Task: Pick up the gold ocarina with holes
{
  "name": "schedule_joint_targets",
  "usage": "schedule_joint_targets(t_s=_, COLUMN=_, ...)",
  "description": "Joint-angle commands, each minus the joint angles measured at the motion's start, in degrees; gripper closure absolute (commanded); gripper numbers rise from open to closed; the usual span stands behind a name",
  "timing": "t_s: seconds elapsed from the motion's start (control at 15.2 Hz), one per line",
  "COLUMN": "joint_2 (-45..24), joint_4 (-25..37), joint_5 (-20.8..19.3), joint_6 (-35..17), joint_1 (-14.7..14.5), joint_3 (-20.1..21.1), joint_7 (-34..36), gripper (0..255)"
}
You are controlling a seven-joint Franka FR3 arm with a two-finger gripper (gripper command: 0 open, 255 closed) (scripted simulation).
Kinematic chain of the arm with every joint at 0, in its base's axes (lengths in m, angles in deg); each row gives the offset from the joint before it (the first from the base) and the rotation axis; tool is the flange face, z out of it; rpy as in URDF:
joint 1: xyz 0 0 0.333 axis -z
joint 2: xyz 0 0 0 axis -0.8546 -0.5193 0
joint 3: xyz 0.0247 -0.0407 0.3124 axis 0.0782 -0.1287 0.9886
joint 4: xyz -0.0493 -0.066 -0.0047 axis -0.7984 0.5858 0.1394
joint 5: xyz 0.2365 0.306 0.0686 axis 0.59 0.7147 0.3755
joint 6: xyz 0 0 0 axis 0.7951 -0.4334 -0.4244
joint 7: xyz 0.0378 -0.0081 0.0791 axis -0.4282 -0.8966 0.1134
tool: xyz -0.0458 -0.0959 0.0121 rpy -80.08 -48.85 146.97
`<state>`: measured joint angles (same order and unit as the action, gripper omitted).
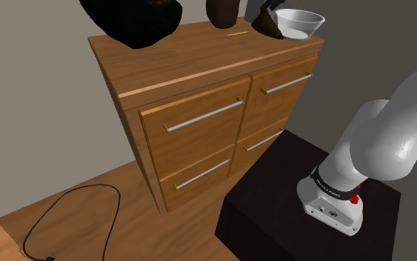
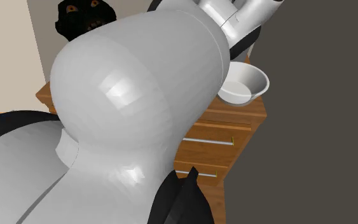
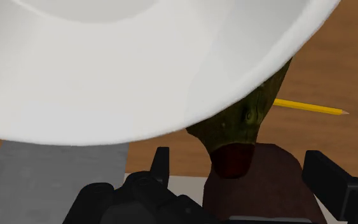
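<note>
The gold ocarina (image 1: pixel 268 26) is a dark olive-gold cone lying on the wooden dresser top (image 1: pixel 184 55), touching the white bowl (image 1: pixel 301 22) on the side toward the shoulder view's left. In the wrist view the ocarina (image 3: pixel 247 118) pokes out from under the bowl's rim (image 3: pixel 171 76), and its dark red end lies between my fingers. My gripper (image 3: pixel 244 167) is open, with both fingers standing well off the ocarina. Something dark at the shoulder view's top edge sits just above the ocarina.
A yellow pencil (image 1: pixel 236 33) lies beside a dark brown vase (image 1: pixel 221 11). A black furry object (image 1: pixel 132 18) sits at the dresser's far end. The dresser has several drawers with bar handles (image 1: pixel 203 115). A black cable (image 1: pixel 66 219) lies on the wooden floor. My arm's large white link (image 2: pixel 139 102) fills the second exterior view's foreground.
</note>
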<state>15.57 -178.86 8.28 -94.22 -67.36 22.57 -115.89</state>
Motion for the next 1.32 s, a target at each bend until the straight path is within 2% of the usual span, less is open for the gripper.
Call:
schedule_joint_targets(t_s=0.0, joint_2=-0.05, joint_4=-1.56, joint_5=0.6, joint_6=-1.49, joint_1=-0.1, joint_3=-0.03, joint_7=-0.88, gripper=0)
schedule_joint_targets(t_s=0.2, joint_2=-0.17, joint_4=-2.6, joint_5=1.11, joint_6=-2.47, joint_1=-0.16, joint_3=-0.1, joint_7=-1.59, gripper=0)
schedule_joint_targets(t_s=0.26, joint_2=-0.32, joint_4=-2.47, joint_5=1.2, joint_6=-2.46, joint_1=-0.21, joint_3=-0.09, joint_7=-1.55, gripper=255)
schedule_joint_targets(t_s=0.79, joint_2=0.67, joint_4=-3.27, joint_5=0.16, joint_6=-3.06, joint_1=-0.3, joint_3=0.64, joint_7=-0.44, gripper=255)
schedule_joint_targets(t_s=0.86, joint_2=-0.17, joint_4=-2.6, joint_5=1.11, joint_6=-2.47, joint_1=-0.22, joint_3=-0.16, joint_7=-1.58, gripper=255)
schedule_joint_targets(t_s=1.25, joint_2=0.09, joint_4=1.53, joint_5=-0.55, joint_6=1.35, joint_1=0.02, joint_3=0.08, joint_7=0.93, gripper=255)
